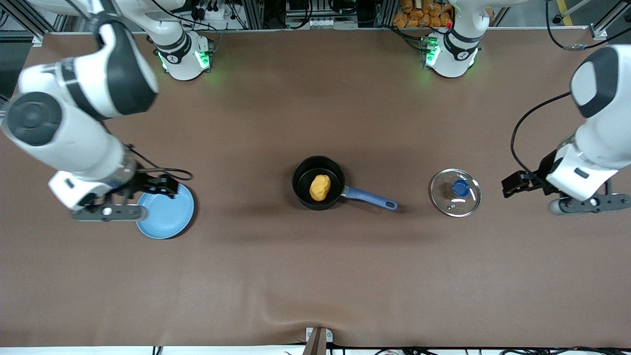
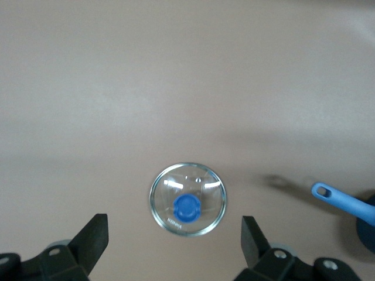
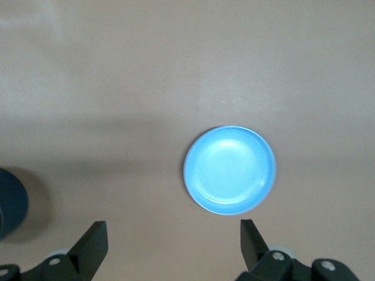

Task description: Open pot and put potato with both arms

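The black pot [image 1: 318, 182] stands uncovered mid-table, its blue handle [image 1: 369, 197] pointing toward the left arm's end. The yellow-orange potato [image 1: 320, 187] lies inside it. The glass lid [image 1: 455, 192] with a blue knob rests flat on the table beside the handle's tip. My left gripper [image 1: 589, 203] hangs open in the air past the lid, near the left arm's end; its wrist view shows the lid [image 2: 187, 199] and the handle [image 2: 343, 202] beyond the open gripper [image 2: 174, 221]. My right gripper [image 1: 108, 213] hangs open and empty beside the plate, as the right wrist view [image 3: 173, 225] shows.
A flat light-blue plate [image 1: 165, 211] with nothing on it lies toward the right arm's end of the table, seen too in the right wrist view [image 3: 229, 170]. The brown table mat [image 1: 315, 276] has a small ripple at its front edge.
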You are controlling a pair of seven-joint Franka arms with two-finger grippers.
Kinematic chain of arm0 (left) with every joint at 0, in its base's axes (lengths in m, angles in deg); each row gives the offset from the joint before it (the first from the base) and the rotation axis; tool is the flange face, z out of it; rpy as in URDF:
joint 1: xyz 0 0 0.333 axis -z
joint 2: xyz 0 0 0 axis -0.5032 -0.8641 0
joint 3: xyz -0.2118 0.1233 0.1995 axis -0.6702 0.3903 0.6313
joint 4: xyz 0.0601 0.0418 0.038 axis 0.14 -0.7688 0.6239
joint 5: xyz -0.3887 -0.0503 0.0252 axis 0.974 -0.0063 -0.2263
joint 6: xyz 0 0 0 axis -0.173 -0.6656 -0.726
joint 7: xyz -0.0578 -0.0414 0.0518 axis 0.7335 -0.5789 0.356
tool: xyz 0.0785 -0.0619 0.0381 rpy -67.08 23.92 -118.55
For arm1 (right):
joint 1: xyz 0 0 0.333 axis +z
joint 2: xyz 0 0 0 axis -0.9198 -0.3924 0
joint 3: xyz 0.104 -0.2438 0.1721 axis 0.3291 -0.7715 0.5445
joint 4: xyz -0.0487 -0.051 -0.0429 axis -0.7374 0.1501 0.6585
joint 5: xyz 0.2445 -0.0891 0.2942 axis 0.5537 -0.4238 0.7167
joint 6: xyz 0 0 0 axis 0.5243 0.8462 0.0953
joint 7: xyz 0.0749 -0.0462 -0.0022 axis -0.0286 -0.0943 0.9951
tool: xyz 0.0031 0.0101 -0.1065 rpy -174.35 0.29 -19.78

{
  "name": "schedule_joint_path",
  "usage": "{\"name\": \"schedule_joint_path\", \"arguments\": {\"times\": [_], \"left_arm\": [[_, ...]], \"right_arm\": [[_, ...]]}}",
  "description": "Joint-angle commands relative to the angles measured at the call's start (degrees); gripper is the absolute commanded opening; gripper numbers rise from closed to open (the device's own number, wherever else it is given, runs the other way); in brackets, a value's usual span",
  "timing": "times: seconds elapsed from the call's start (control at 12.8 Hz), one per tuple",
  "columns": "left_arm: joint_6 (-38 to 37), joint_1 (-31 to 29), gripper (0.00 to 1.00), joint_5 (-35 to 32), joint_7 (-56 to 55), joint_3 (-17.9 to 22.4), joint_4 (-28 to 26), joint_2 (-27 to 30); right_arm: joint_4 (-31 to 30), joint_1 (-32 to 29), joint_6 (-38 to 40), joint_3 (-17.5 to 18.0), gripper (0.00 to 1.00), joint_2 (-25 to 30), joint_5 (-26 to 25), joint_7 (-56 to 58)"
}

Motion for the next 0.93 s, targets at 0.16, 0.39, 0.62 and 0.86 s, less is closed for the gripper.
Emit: {"name": "schedule_joint_path", "arguments": {"times": [0.16,0.39,0.62,0.86], "left_arm": [[-6.7,-0.3,1.0,0.0,0.1,0.1,3.8,3.7],[-9.5,-0.3,1.0,0.0,-0.4,0.1,3.8,6.4],[-10.0,-0.3,1.0,0.4,-0.3,0.0,3.8,7.7],[-11.0,-0.3,1.0,0.4,0.2,-0.1,3.9,7.8]], "right_arm": [[-2.5,-6.6,4.3,-5.2,1.0,4.3,5.9,15.4],[-4.4,-6.3,5.8,-7.3,1.0,8.9,5.9,15.4],[-7.2,-6.0,5.2,-8.7,1.0,13.0,5.9,15.0],[-7.9,-2.8,5.1,-13.1,1.0,14.5,5.9,14.9]]}}
